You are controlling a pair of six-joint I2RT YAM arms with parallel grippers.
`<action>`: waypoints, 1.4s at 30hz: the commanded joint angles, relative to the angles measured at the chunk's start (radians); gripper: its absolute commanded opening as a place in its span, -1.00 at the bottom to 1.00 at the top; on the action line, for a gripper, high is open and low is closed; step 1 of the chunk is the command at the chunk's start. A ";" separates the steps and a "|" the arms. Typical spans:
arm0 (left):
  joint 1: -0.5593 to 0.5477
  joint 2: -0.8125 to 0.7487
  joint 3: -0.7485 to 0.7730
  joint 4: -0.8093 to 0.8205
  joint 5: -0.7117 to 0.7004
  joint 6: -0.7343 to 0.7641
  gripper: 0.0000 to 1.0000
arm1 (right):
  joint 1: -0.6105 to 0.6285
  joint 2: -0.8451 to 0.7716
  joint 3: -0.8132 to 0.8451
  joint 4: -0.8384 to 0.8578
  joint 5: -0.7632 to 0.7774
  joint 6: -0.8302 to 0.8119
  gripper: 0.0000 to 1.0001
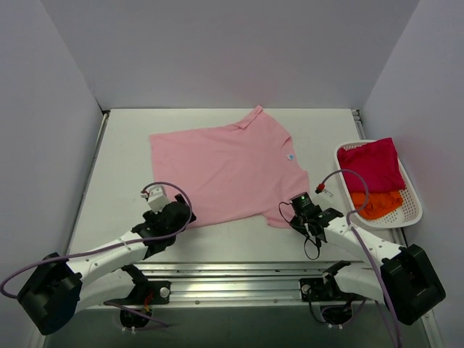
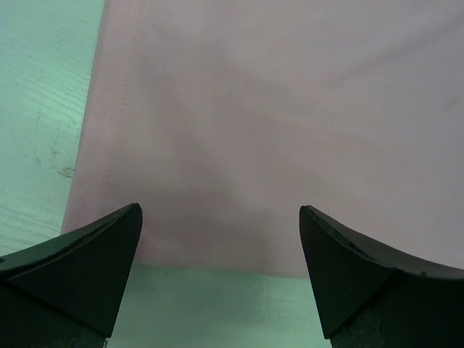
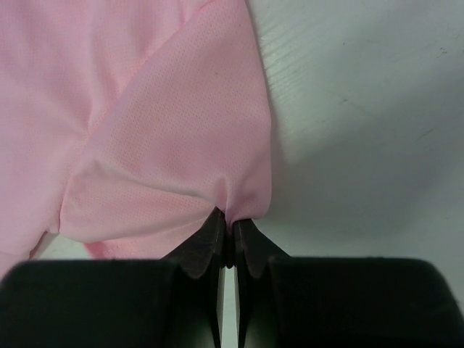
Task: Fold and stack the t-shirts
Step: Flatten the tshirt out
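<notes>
While the left tool [image 1: 172, 217] stands wide apart at the near left corner of the pink shirt [image 1: 232, 170], nothing is between its fingers; in the left wrist view the shirt's near edge [image 2: 275, 123] lies just ahead of the left tool [image 2: 221, 217], with the stitched side edge running off to the left and bare bench beyond it. The right tool [image 1: 296, 214] is closed tight on the pink shirt's near right corner; in the right wrist view the right tool [image 3: 226, 225] pinches the edge of a flap of the cloth [image 3: 145, 109], which puckers up at the pinch. The pink shirt lies spread mostly flat across the middle of the bench [image 1: 123, 159], one sleeve pointing to the far side. A white basket [image 1: 415, 203] sits at the bench's right edge, apart from the pink shirt, with an orange shirt [image 1: 377, 204] at its near end and a magenta-red shirt [image 1: 373, 163] at its far end.
</notes>
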 commanded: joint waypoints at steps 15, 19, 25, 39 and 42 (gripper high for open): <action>-0.008 -0.060 0.044 -0.214 -0.083 -0.187 0.87 | 0.007 0.007 0.052 -0.006 0.038 -0.035 -1.00; -0.013 -0.093 0.083 -0.285 -0.083 -0.185 0.88 | 0.002 0.035 0.061 0.020 0.046 -0.046 -1.00; -0.015 -0.144 0.101 -0.394 -0.062 -0.219 0.89 | -0.004 0.096 0.069 0.075 0.014 -0.064 -1.00; -0.039 -0.127 0.035 -0.386 -0.011 -0.288 0.82 | -0.058 0.138 0.092 0.104 0.009 -0.133 -1.00; -0.042 -0.084 0.008 -0.329 -0.005 -0.309 0.79 | -0.068 0.139 0.092 0.110 0.002 -0.144 -1.00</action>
